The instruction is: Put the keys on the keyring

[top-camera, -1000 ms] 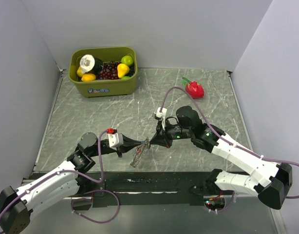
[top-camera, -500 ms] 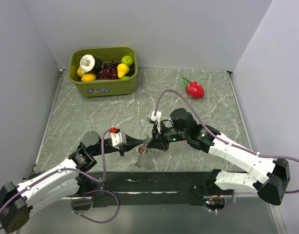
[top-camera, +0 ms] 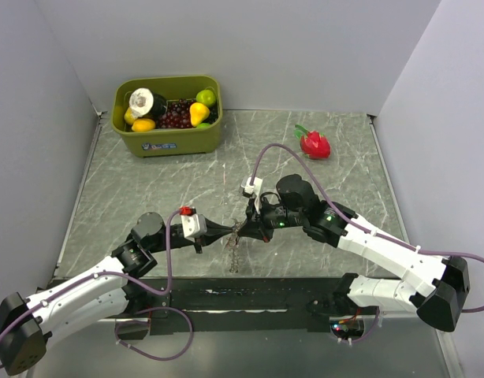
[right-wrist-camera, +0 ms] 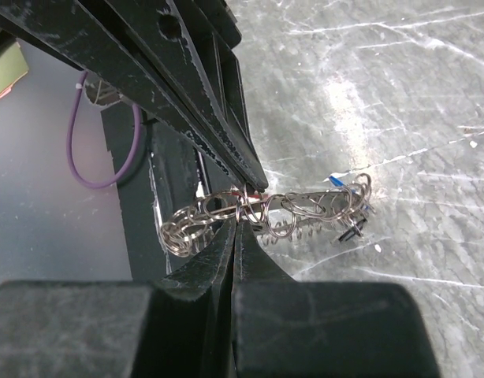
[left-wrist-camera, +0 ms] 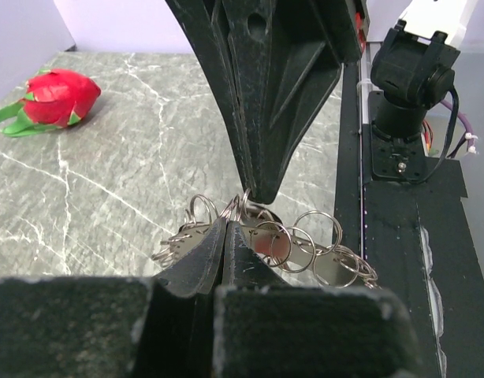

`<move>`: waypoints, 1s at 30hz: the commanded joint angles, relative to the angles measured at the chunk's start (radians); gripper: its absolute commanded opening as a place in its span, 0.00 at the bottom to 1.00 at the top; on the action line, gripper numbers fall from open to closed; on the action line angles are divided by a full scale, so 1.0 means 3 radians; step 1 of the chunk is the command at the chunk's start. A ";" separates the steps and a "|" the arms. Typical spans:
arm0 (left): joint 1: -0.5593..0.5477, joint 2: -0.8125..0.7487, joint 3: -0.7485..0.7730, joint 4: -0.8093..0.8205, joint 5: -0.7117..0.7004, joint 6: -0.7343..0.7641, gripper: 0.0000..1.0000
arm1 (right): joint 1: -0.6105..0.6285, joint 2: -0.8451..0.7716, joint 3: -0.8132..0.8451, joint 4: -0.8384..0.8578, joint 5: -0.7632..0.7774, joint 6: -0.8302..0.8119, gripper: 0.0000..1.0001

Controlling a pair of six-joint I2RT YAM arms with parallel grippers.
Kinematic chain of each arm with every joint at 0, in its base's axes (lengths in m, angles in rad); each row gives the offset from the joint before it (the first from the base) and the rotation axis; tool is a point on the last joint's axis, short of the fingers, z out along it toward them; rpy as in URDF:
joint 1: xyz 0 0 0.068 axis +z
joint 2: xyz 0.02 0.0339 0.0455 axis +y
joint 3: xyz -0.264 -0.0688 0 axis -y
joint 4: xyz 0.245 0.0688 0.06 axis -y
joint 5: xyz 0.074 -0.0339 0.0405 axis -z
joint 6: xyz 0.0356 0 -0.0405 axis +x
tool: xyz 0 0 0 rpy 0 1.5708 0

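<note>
My two grippers meet tip to tip above the near middle of the table. The keyring point(top-camera: 235, 239), a tangled chain of silver split rings point(left-wrist-camera: 305, 248), hangs between them. My left gripper point(top-camera: 229, 230) is shut on the rings, its fingertips point(left-wrist-camera: 214, 240) pressed together. My right gripper point(top-camera: 243, 231) comes from the opposite side and is shut on one ring point(right-wrist-camera: 242, 211). Of the keys, a blue head point(right-wrist-camera: 334, 180) and a black one point(right-wrist-camera: 349, 233) dangle at the chain's far end. A red head point(left-wrist-camera: 263, 246) shows behind the rings.
A green bin point(top-camera: 173, 142) of toy fruit stands at the back left. A red dragon fruit toy point(top-camera: 314, 145) lies at the back right. A black strip point(top-camera: 250, 295) runs along the near edge. Walls close in the left, right and back sides.
Both grippers have barely moved, still joined. The bunch that hung down to the lower left has swung right to hang straight down under the tips.
</note>
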 commanded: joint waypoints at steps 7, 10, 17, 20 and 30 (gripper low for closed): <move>-0.0036 -0.0086 0.0151 0.0206 0.0013 0.0086 0.01 | 0.0019 -0.0140 0.0110 0.0190 0.0173 0.0022 0.00; -0.0036 -0.0121 0.0146 0.0237 0.0023 0.0076 0.01 | 0.0019 -0.0120 0.0100 0.0170 0.0255 0.0022 0.00; -0.0036 -0.0244 0.0110 0.0186 -0.0048 0.0102 0.01 | 0.0014 -0.0160 0.0013 0.0170 0.0362 0.0114 0.00; -0.0036 -0.0285 0.0090 0.0232 -0.0038 0.0086 0.01 | 0.0004 -0.0176 -0.0022 0.0170 0.0413 0.0114 0.00; -0.0031 -0.0306 -0.0017 0.0579 0.0054 -0.0041 0.01 | -0.0017 -0.0155 -0.0043 0.0231 0.0199 0.0099 0.00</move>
